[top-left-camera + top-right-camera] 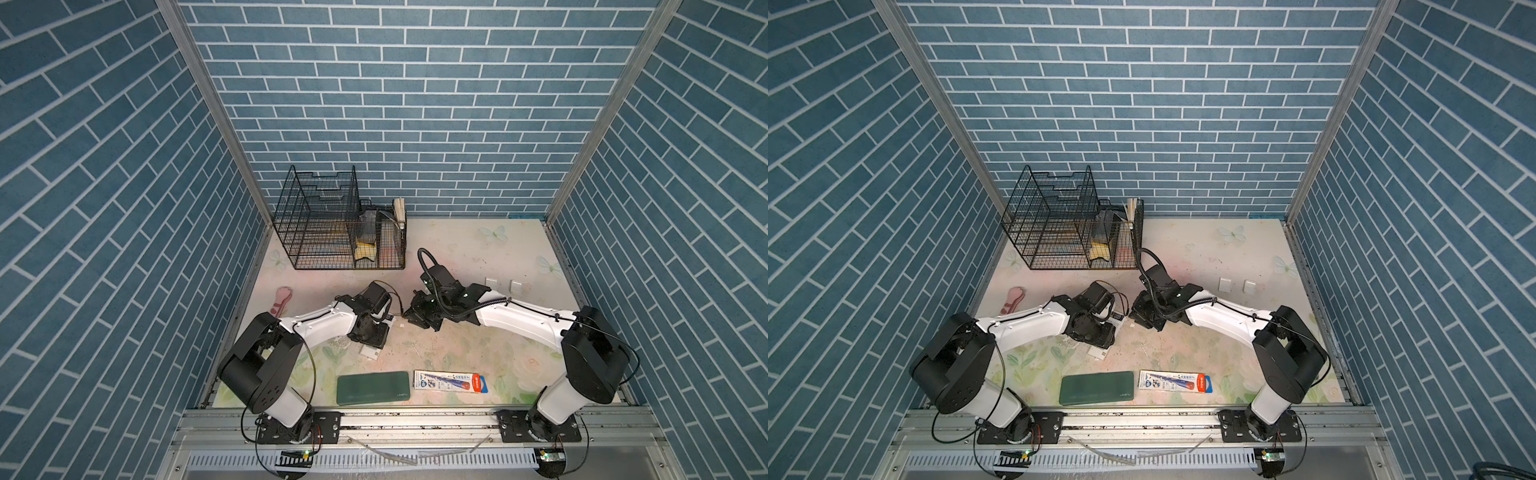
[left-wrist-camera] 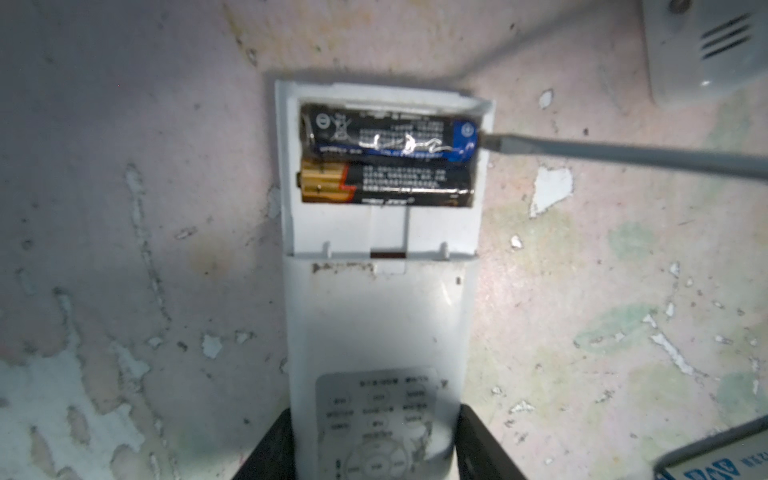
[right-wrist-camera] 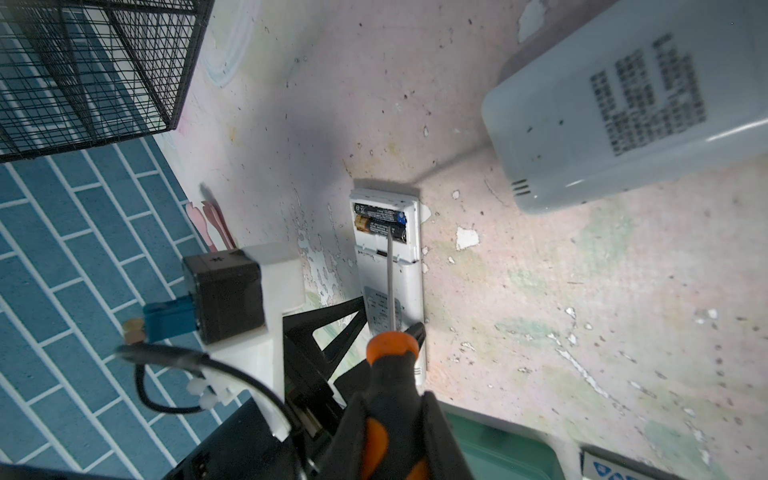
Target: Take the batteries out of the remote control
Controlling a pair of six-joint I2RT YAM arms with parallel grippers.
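2 batteries [image 2: 395,178] sit in the open remote control [image 2: 378,316] near the table's [image 1: 478,257] middle, toward 8 o'clock. The left pincer [image 2: 374,415] squeezes the remote; the right pincer [image 3: 392,405], from 3 o'clock, grips a screwdriver [image 3: 390,266], tip at 1 battery's end. Next, I think: pry it up gently.

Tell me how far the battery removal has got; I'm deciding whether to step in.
Done: the remote control has its compartment open. In hand: the left gripper clamps it while the right gripper holds the screwdriver tip at the blue-ended battery. Left: that and the gold-ended battery both lie inside.
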